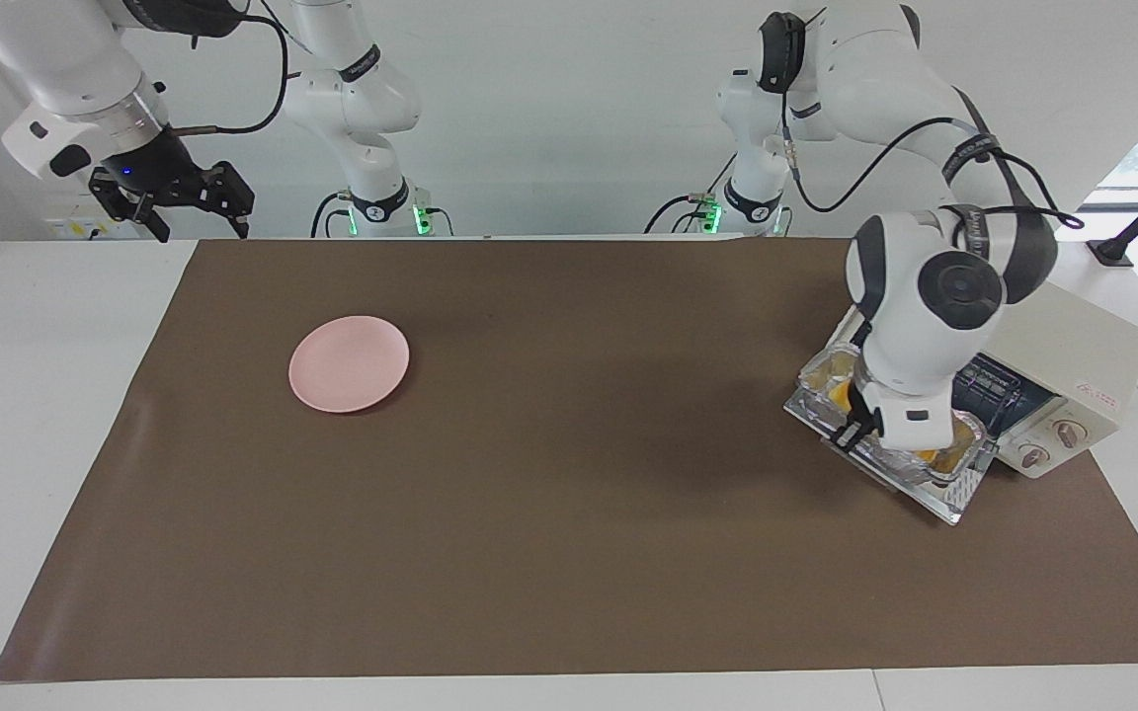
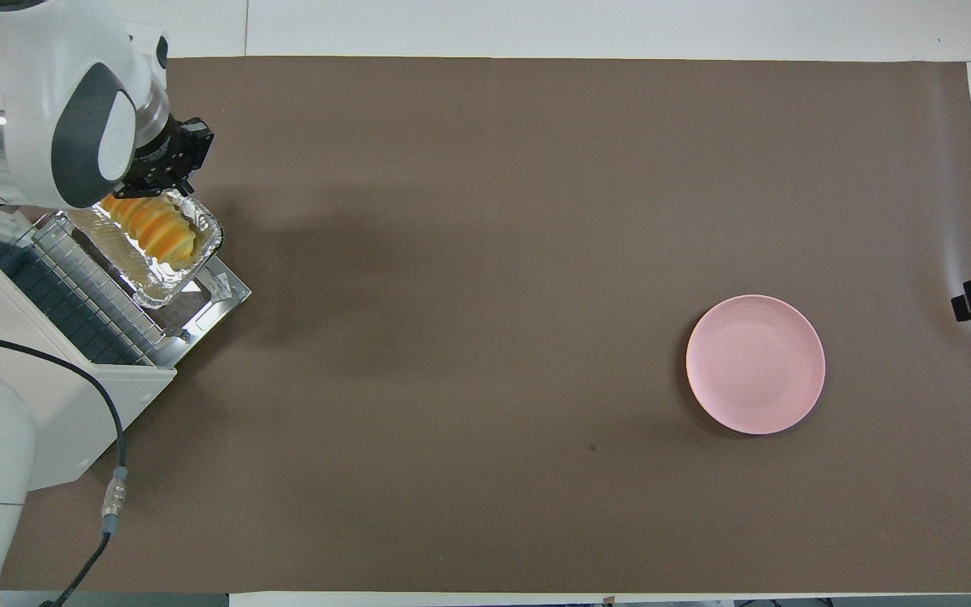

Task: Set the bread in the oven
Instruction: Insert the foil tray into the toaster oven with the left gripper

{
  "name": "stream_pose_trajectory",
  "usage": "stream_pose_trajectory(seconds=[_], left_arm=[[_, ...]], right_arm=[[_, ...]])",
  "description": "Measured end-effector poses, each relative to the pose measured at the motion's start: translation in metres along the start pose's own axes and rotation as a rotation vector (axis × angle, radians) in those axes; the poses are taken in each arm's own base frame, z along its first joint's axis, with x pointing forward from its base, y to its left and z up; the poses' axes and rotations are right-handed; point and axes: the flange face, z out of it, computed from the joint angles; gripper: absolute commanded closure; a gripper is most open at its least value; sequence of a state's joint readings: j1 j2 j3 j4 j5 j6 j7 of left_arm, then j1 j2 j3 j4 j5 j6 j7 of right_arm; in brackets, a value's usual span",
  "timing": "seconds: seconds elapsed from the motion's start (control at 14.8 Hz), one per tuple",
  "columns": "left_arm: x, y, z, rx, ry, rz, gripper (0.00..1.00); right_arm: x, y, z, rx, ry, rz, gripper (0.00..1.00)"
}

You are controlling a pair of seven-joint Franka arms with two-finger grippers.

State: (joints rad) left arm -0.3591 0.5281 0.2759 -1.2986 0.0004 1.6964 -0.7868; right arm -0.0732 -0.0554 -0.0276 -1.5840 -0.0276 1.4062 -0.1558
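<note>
Our left gripper (image 2: 167,160), jaws clamped on the foil tray (image 2: 167,282) rim, holds the bread (image 2: 152,232) over the oven (image 1: 1073,341) door at the table's left-arm end. One-edge grip; it could tip. Right gripper (image 1: 174,193) waits, jaws apart.

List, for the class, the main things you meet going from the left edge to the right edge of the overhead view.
Oven → foil tray with the bread, held over the open oven door → pink plate.
</note>
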Motion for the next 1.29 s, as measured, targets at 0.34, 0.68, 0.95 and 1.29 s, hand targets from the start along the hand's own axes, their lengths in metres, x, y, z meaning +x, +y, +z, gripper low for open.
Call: stream_pose_trajectory(seconds=[0.34, 0.68, 0.95, 1.29], left_arm=[[0.012, -0.031, 0.033, 0.059, -0.052, -0.038, 1.0], [0.005, -0.054, 0.049, 0.135, -0.055, -0.018, 1.0], [0.008, -0.074, 0.059, 0.183, -0.053, -0.023, 1.0], [0.018, -0.092, 0.072, 0.181, -0.059, -0.013, 1.0]], right_arm=[[0.0, 0.0, 0.0, 0.0, 0.0, 0.0, 0.0], [0.0, 0.0, 0.0, 0.0, 0.0, 0.0, 0.0], [0.0, 0.0, 0.0, 0.0, 0.0, 0.0, 0.0], [0.0, 0.0, 0.0, 0.0, 0.0, 0.0, 0.0]])
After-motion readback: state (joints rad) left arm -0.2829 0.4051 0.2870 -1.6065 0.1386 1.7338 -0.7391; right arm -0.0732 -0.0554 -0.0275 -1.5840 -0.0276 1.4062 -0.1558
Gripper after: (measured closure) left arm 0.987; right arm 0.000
